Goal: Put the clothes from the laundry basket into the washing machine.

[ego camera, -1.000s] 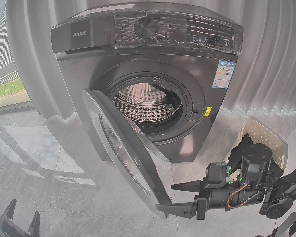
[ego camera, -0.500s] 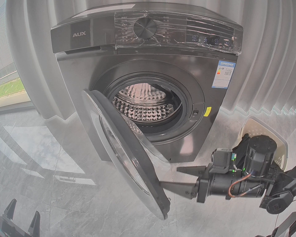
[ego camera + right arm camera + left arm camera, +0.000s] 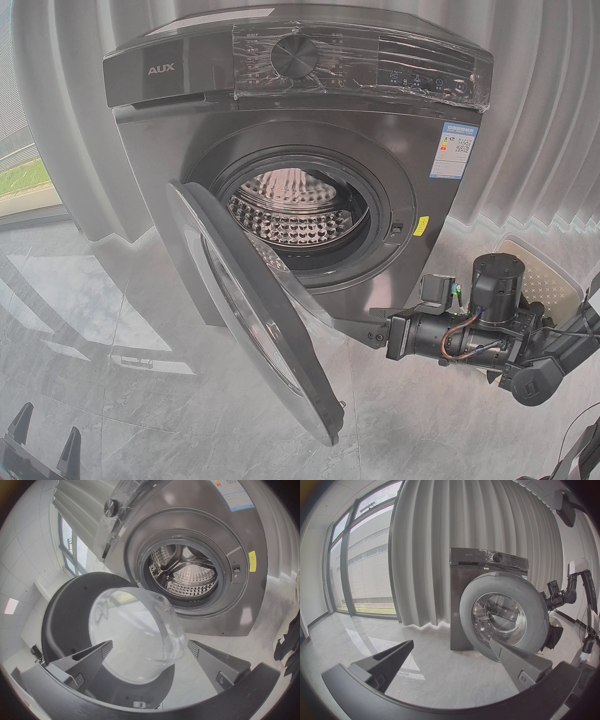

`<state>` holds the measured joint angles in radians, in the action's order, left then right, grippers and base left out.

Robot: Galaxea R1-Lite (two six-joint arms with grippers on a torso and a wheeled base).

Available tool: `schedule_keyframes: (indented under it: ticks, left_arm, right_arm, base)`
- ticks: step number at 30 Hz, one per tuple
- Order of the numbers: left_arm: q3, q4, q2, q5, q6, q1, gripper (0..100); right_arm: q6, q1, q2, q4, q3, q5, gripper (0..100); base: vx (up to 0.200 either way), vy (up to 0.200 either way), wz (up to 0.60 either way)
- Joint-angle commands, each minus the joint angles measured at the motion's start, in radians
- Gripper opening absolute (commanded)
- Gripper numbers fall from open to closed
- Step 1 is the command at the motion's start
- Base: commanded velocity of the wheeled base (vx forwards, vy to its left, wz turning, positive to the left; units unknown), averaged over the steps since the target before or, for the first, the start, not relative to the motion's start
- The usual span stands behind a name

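The grey washing machine (image 3: 300,144) stands with its round door (image 3: 250,306) swung open to the left, and its steel drum (image 3: 294,212) holds no clothes. My right gripper (image 3: 367,320) is open and holds nothing; it hovers low between the door's inner side and the machine front, pointing left. In the right wrist view the right gripper (image 3: 149,644) faces the door's glass bowl (image 3: 134,630). The white laundry basket (image 3: 550,281) sits on the floor to the right of the machine, partly behind my right arm. Dark clothes (image 3: 554,636) hang over its rim. My left gripper (image 3: 44,440) is open, low at the near left.
Pale pleated curtains (image 3: 537,125) hang behind and on both sides of the machine. A tall window (image 3: 365,561) is to the left. The glossy grey tiled floor (image 3: 125,350) is bare left of the door and in front of the machine.
My right gripper has sunk a little and moved towards the machine front, staying open. The door and the left gripper have not moved.
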<state>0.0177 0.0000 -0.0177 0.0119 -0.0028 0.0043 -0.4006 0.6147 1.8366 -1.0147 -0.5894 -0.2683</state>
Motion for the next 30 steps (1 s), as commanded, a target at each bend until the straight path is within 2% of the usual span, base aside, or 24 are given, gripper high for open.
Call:
schedule_keyframes:
  ticks: [1,4,16,22,30]
  left_arm:
    - [-0.018,0.000,0.018,0.000,0.001,0.000,100]
    - [-0.018,0.000,0.018,0.000,0.000,0.000,100]
    - [-0.018,0.000,0.018,0.000,0.000,0.000,100]
    - [-0.018,0.000,0.018,0.000,0.000,0.000,100]
    - [-0.018,0.000,0.018,0.000,0.000,0.000,100]
  right_arm:
    - [0.000,-0.010,0.104,-0.001,-0.060,0.020,100]
    - [0.002,-0.016,0.141,-0.001,-0.086,0.037,100]
    - [0.002,-0.075,0.222,0.001,-0.127,0.038,100]
    - [0.006,-0.050,0.225,-0.001,-0.104,0.037,100]
    - [0.005,0.020,0.214,-0.005,-0.067,0.037,100]
  base:
    - [0.000,0.000,0.00]
    - [0.000,0.000,0.00]
    - [0.000,0.000,0.00]
    - [0.000,0.000,0.00]
    - [0.000,0.000,0.00]
